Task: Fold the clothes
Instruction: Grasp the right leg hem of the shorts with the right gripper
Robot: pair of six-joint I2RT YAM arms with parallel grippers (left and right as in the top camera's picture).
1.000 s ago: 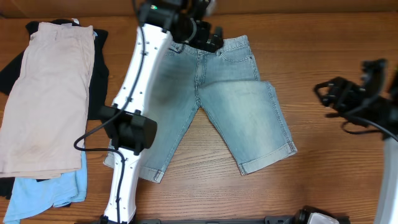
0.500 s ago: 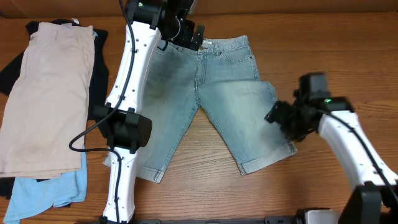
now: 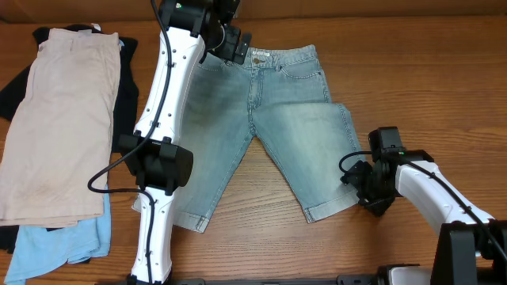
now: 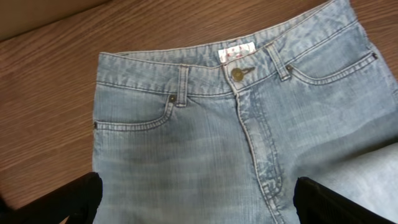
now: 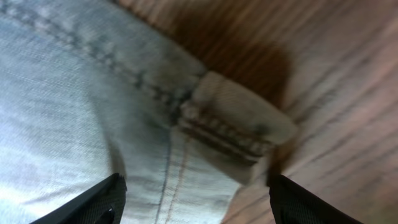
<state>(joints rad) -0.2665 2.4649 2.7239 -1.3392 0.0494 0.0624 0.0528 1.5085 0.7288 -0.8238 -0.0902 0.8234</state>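
Light-wash blue denim shorts (image 3: 277, 119) lie flat, front up, at the middle of the brown wooden table (image 3: 412, 63). My left gripper (image 4: 199, 202) hangs spread wide above the waistband (image 4: 205, 59), and my right gripper (image 5: 196, 196) is spread over the outer cuffed hem corner (image 5: 236, 134). Neither grasps anything. I judge both are placed to pinch opposite ends for folding.

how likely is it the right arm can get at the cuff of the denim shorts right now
Probably yes: the right end effector hangs at the denim shorts' cuff corner, fingers spread either side of it in the wrist view, and nothing covers the cuff.
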